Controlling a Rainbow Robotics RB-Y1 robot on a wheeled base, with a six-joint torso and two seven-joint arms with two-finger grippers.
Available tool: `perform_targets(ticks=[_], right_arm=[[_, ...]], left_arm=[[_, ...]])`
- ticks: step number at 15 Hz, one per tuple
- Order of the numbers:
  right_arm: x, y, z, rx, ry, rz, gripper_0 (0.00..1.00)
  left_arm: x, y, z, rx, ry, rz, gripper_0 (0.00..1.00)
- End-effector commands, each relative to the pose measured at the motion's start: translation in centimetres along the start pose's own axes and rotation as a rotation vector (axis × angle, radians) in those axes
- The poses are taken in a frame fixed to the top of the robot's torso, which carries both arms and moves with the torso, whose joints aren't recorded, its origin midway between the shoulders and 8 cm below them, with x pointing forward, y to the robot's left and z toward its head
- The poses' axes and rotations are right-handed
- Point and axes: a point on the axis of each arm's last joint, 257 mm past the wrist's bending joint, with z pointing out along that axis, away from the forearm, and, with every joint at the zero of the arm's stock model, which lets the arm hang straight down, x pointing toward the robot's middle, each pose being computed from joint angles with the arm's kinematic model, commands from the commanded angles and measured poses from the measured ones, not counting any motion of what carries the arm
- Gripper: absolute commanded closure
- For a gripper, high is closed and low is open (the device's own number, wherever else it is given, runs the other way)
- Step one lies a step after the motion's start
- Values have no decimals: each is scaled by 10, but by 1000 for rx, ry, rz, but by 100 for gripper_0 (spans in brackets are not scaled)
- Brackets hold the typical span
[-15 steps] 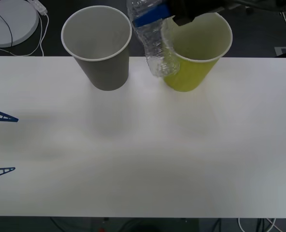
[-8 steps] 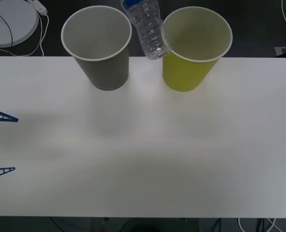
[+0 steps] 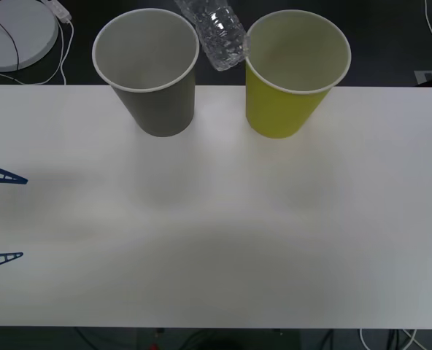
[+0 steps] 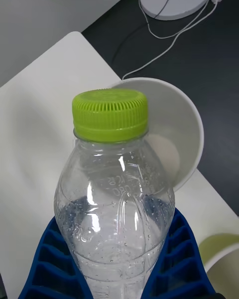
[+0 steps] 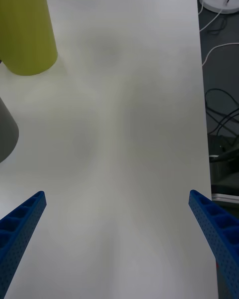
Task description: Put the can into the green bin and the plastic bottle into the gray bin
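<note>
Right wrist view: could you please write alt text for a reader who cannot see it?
The right gripper holds the plastic bottle between its blue fingers, lime-green cap pointing away from the camera. Beyond the cap is the open gray bin on the white table; the green bin shows at the edge.

Left gripper (image 5: 119,239): parked in the air at the robot's left side, over the near-left part of the table. Two blue ribbed fingers (image 3: 3,175), spread wide apart, nothing between them. In the front view both fingertips reach in from the left edge, pointing right, one above the other. In the left wrist view they sit at the two bottom corners.

Right gripper (image 4: 119,259): raised at the far side of the table. Blue ribbed fingers (image 4: 181,259) closed against both sides of the plastic bottle (image 4: 114,204), gripping its upper body; the capped end points away from the wrist.
</note>
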Motion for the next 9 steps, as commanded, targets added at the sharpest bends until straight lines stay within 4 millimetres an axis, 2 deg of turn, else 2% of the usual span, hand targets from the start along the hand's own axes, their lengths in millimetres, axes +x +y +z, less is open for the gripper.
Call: perform_targets(ticks=[1,4,9], right_arm=[[-18,2,9,6,29,44,100],[-29,-2,27,60,66,65,100],[-35,-5,50,119,92,92,100]], left_arm=[[0,0,0,0,0,0,0],[0,0,0,0,0,0,0],[0,0,0,0,0,0,0]])
